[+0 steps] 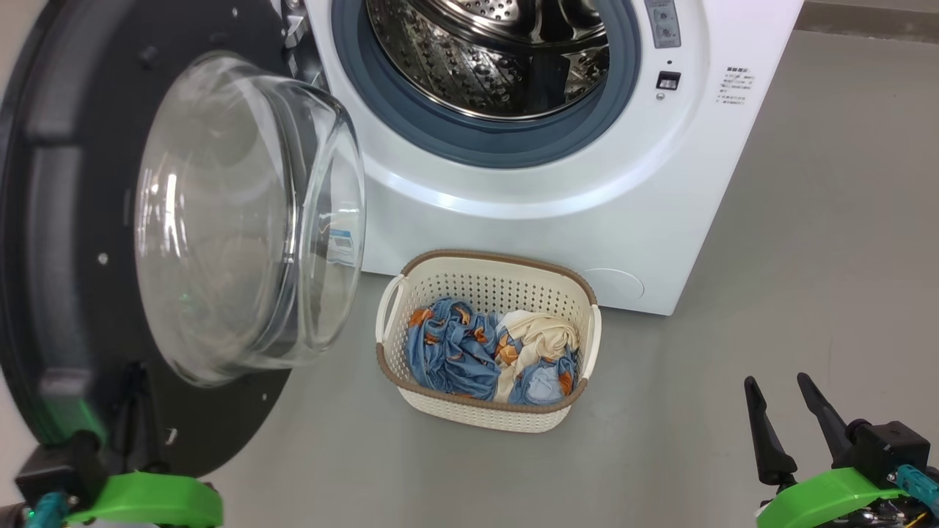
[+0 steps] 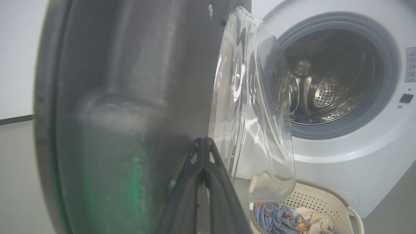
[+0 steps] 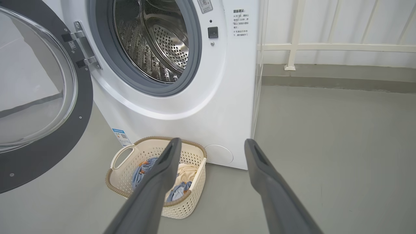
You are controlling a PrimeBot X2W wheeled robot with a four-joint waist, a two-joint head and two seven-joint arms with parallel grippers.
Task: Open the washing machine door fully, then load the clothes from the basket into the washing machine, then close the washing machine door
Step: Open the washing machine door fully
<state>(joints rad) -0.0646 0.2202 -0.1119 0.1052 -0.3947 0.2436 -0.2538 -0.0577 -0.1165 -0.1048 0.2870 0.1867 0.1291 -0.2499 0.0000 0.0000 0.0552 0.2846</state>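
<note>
Door-opening stage judged nearly complete; loading not begun.
Washing machine door is found swung wide to the left of the washing machine, and the drum is exposed with no laundry seen in it. Left gripper is closed, its tips together against the door's dark inner face and nothing clamped. Right gripper is held wide apart and empty, clear of the basket. Clothes are all lying in the basket, which is set on the floor just before the machine. Loading and closing are judged outstanding.
</note>
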